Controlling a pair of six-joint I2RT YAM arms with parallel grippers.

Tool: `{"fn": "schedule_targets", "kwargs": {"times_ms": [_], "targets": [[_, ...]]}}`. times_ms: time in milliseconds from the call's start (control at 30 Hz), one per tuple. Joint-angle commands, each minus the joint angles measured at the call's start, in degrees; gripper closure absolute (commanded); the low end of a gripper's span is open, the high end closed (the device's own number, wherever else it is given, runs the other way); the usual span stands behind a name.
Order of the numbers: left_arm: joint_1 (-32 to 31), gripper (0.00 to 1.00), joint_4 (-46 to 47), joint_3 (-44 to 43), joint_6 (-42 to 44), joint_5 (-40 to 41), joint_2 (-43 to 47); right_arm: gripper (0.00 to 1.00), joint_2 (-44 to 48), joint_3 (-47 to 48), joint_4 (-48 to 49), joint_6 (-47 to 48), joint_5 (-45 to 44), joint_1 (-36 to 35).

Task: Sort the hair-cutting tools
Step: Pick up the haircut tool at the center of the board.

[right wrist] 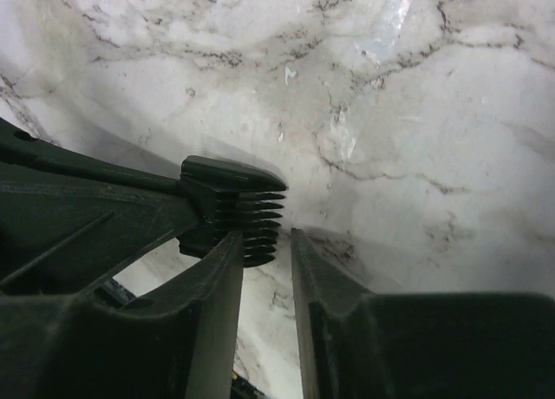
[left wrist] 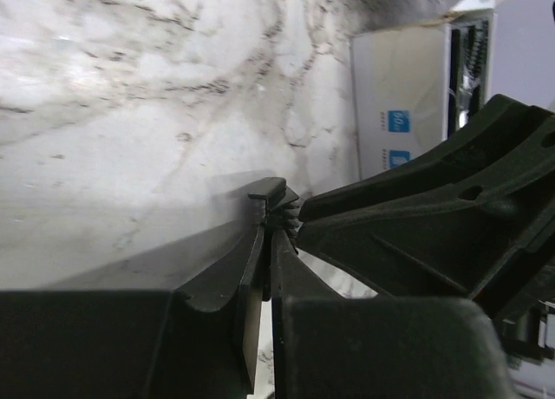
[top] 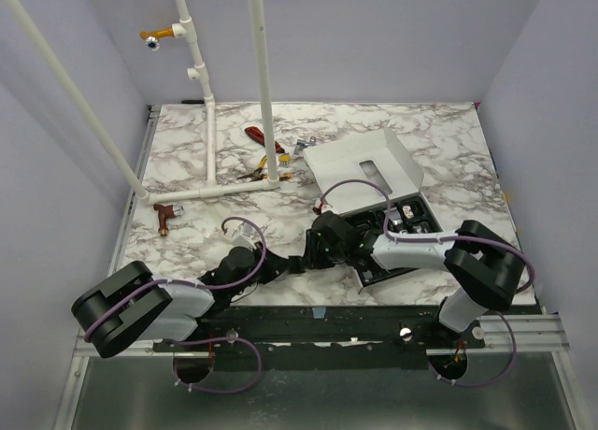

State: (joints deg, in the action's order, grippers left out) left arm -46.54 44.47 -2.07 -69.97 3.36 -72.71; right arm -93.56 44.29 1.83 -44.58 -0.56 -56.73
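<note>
A small black comb guard (left wrist: 276, 206) sits pinched between the tips of my left gripper (left wrist: 269, 225), which is shut on it. In the right wrist view the guard (right wrist: 232, 210) shows its row of teeth, held from the left by the left gripper's fingers (right wrist: 78, 199). My right gripper (right wrist: 267, 243) is open; the guard's teeth reach the mouth of its gap by the left fingertip. In the top view both grippers, left (top: 288, 265) and right (top: 314, 252), meet at the table's front middle. More black pieces lie in the open case's tray (top: 407, 221).
The case's white lid (top: 364, 171) stands open behind the right arm. Red- and yellow-handled tools (top: 263, 147) lie by a white pipe frame (top: 211, 140) at the back. A reddish-brown T-shaped piece (top: 165, 214) lies at the left.
</note>
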Motion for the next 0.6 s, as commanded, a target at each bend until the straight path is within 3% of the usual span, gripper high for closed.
{"fn": "schedule_targets", "kwargs": {"times_ms": [0,300,400,467,567], "targets": [[-1.17,1.00,-2.87,0.52,2.75,-4.57,7.47,0.63,6.85,-0.37,-4.66,0.99,-2.57,-1.28],[-1.20,1.00,-23.99,-2.09,7.89,1.02,28.05,0.50,20.31,4.55,-17.21,4.04,-11.77,-0.22],[-1.18,1.00,-28.02,-1.74,8.61,2.32,34.65,0.50,26.27,4.89,-23.17,2.90,-20.68,1.71],[-1.25,1.00,-29.86,-1.29,9.04,3.25,40.01,0.49,31.07,4.45,-28.06,0.91,-28.24,5.42],[-1.27,1.00,-32.13,-1.31,10.90,5.12,48.66,0.44,39.42,1.12,-29.28,0.62,-29.50,16.93]]}}
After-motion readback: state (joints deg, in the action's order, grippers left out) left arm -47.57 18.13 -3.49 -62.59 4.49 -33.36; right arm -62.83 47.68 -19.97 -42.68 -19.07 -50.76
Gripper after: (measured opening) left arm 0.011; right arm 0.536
